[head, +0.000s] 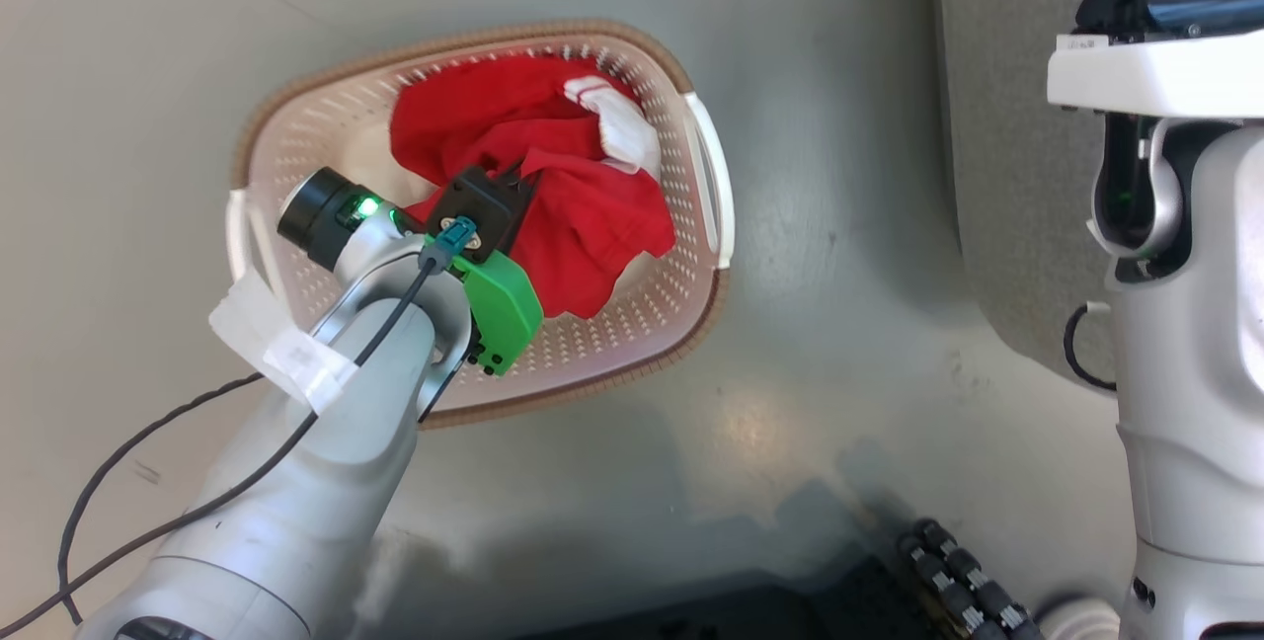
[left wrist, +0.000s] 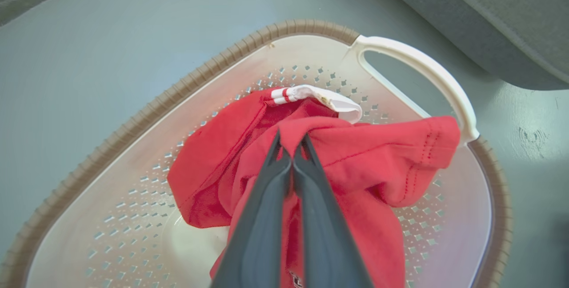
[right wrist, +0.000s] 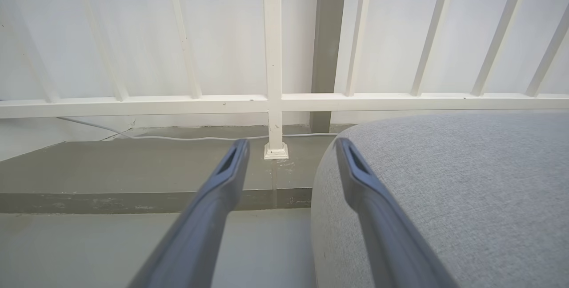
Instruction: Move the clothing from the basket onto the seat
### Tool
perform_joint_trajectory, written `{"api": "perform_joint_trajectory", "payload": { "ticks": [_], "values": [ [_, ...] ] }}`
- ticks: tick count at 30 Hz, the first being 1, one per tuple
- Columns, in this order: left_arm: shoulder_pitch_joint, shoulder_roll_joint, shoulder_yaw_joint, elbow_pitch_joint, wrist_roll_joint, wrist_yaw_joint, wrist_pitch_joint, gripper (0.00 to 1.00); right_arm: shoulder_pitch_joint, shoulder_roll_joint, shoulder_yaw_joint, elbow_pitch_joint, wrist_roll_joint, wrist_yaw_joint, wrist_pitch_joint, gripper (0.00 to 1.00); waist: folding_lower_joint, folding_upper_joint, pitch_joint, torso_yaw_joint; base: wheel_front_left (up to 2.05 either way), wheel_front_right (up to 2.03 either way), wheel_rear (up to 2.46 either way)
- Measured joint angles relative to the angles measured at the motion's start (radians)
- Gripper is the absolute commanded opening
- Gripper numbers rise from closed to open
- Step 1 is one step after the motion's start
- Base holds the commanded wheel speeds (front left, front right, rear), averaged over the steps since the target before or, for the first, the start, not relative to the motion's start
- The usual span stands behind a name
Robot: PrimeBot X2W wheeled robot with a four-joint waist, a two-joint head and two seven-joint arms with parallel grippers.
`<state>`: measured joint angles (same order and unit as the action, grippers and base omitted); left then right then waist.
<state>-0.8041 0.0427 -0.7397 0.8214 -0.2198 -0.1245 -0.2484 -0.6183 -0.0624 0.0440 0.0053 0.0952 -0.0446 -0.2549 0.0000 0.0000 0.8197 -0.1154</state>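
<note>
Clothing (head: pixel 553 156) in basket (head: pixel 296 126), seat (head: pixel 1007 176) to right

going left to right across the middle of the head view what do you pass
basket's left handle → left arm → red clothing → basket's right handle → bare floor → grey seat → right arm
</note>
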Motion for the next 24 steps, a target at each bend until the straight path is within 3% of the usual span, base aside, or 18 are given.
{"api": "perform_joint_trajectory", "payload": {
  "ticks": [24],
  "values": [
    [-0.016, -0.001, 0.090, -0.155, -0.024, 0.020, -0.003, 0.00, 0.132, -0.010, 0.008, 0.137, -0.007, 0.064, 0.000, 1.00, 0.0000, 0.0000, -0.314, 0.104, 0.00, 0.00, 0.00]
  ]
}}
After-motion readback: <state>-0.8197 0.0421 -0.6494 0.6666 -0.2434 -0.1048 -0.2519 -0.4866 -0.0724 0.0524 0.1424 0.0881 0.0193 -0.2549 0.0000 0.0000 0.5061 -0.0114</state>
